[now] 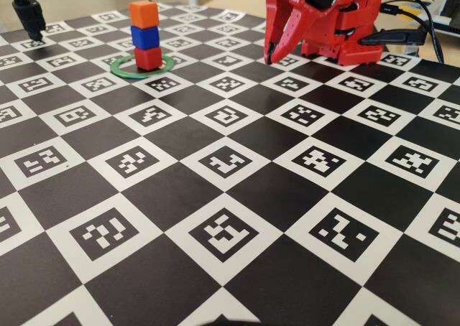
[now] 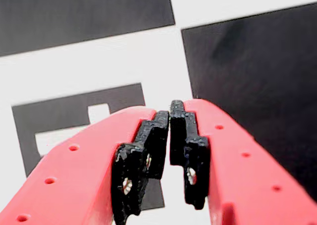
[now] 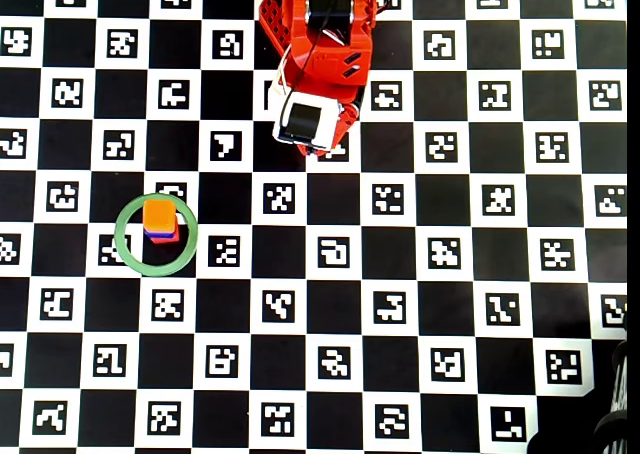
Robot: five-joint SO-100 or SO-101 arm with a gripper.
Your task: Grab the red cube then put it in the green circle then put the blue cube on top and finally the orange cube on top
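Observation:
Inside the green circle (image 1: 126,73) (image 3: 125,244) stands a three-cube stack: the red cube (image 1: 147,57) at the bottom, the blue cube (image 1: 145,37) on it, the orange cube (image 1: 144,14) on top. From overhead the orange cube (image 3: 159,215) covers the others except for thin blue and red edges (image 3: 172,238). My red gripper (image 1: 269,59) (image 3: 318,152) hangs folded near the arm's base, well right of the stack in the fixed view. In the wrist view my gripper (image 2: 170,108) is shut, with its black pads together, nothing held, and only the mat below.
A black-and-white checkerboard mat (image 1: 230,161) with printed markers covers the table. The red arm base (image 1: 345,31) sits at the back right with black cables (image 1: 410,14) behind it. A black stand (image 1: 29,14) rises at the back left.

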